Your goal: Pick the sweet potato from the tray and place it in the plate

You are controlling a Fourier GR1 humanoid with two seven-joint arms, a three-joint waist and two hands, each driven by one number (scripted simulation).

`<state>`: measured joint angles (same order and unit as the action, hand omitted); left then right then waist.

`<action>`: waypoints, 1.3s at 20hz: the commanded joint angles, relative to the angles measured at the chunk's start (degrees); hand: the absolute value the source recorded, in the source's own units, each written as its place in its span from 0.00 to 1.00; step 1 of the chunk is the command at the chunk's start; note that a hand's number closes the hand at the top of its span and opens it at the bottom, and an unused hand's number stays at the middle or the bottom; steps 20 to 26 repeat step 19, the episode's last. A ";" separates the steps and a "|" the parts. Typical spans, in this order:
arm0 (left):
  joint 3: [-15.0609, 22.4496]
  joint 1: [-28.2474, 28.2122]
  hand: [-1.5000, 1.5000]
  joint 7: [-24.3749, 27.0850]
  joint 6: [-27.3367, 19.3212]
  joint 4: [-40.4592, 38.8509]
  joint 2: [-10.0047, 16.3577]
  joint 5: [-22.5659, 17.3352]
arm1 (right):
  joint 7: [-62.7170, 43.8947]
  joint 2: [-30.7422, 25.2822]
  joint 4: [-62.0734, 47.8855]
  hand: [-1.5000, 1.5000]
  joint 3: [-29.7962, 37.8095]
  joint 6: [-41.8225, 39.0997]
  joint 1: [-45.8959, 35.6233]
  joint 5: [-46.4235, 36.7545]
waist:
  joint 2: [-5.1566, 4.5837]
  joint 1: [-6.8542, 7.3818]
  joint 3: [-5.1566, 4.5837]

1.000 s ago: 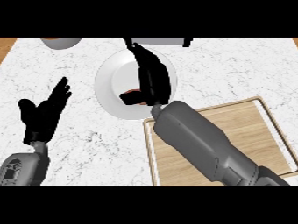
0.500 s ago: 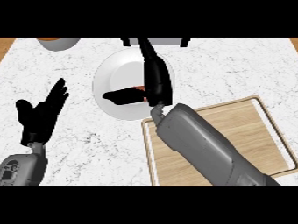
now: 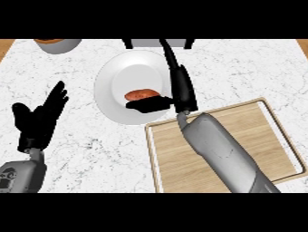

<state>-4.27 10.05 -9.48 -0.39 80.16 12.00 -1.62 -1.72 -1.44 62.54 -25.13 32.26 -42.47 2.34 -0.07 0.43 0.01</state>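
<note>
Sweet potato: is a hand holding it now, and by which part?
Nothing seems held. The sweet potato lies in the plate; the right hand beside it has straight fingers, its thumb close to it. The left hand is open and apart.

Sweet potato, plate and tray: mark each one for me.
sweet potato [image 3: 141, 94], head view, middle of its orange top.
plate [image 3: 125, 72], head view, bare white upper part.
tray [image 3: 267, 136], head view, bare wood near its right edge.
</note>
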 commanded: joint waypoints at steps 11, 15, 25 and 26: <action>-0.10 -0.78 0.50 -2.17 0.72 2.86 -1.09 1.28 | -0.03 -5.26 8.27 0.00 9.00 -10.57 8.76 -5.29 | 0.15 -0.43 -0.01; -0.84 -0.71 0.50 -2.78 0.57 3.39 -1.45 0.94 | 0.31 -4.86 4.64 0.00 11.44 -11.84 8.55 -7.61 | 0.12 -0.27 -0.01; -2.64 -0.46 0.50 -0.84 2.59 0.52 -0.14 0.11 | 3.24 -6.50 6.78 0.00 12.65 -15.22 13.89 -8.40 | 0.10 -0.37 -0.01; -2.64 -0.46 0.50 -0.84 2.59 0.52 -0.14 0.11 | 3.24 -6.50 6.78 0.00 12.65 -15.22 13.89 -8.40 | 0.10 -0.37 -0.01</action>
